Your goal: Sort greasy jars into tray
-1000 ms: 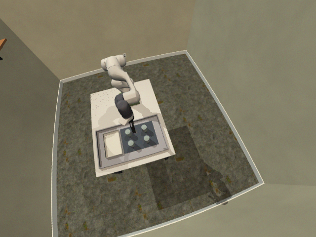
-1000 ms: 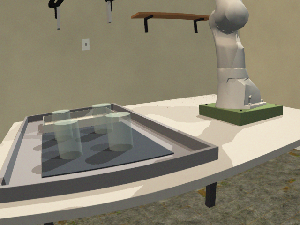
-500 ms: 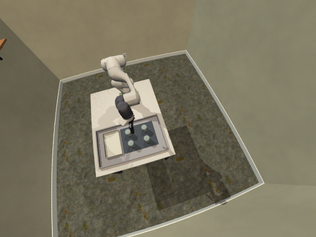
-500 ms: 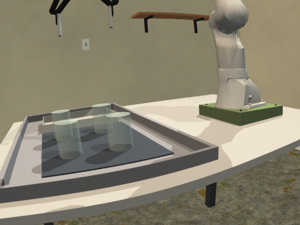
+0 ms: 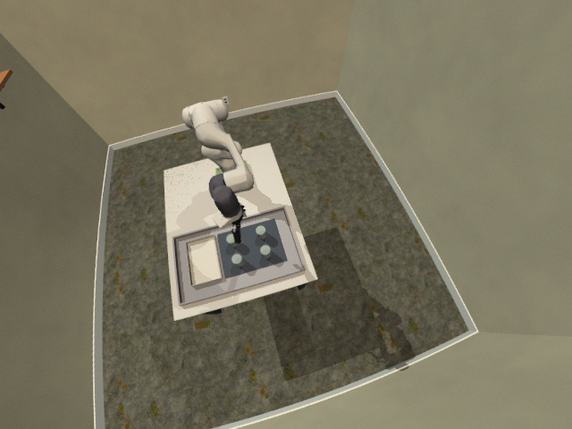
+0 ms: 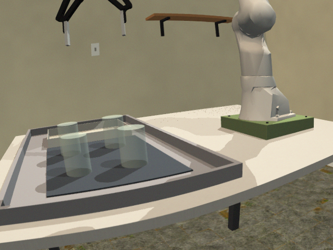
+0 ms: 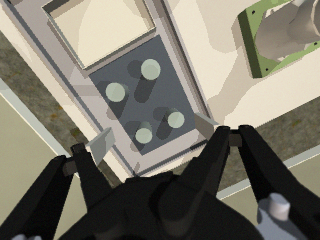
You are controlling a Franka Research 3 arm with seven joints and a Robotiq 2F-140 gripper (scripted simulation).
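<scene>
Four pale green, see-through jars stand upright and apart on the dark mat (image 5: 278,239) (image 6: 166,164) (image 7: 172,92). On the tray side are the robot-side jar (image 5: 230,239) (image 6: 114,134) (image 7: 150,69) and the outer jar (image 5: 236,258) (image 6: 67,134) (image 7: 115,92). On the far side are the robot-side jar (image 5: 260,230) (image 6: 133,148) (image 7: 176,119) and the outer jar (image 5: 264,250) (image 6: 77,157) (image 7: 144,135). No grease shows. The cream tray (image 5: 206,281) (image 7: 120,51) beside the mat holds no jar. My gripper (image 6: 95,40) (image 7: 154,127) is wide open and empty, high above the jars.
A raised grey border (image 5: 242,288) (image 6: 134,194) encloses the mat and tray on the pale table top (image 5: 184,198) (image 6: 282,150). The arm's green base block (image 6: 290,127) (image 7: 250,50) stands on the robot side. A wooden shelf (image 6: 188,17) is on the wall.
</scene>
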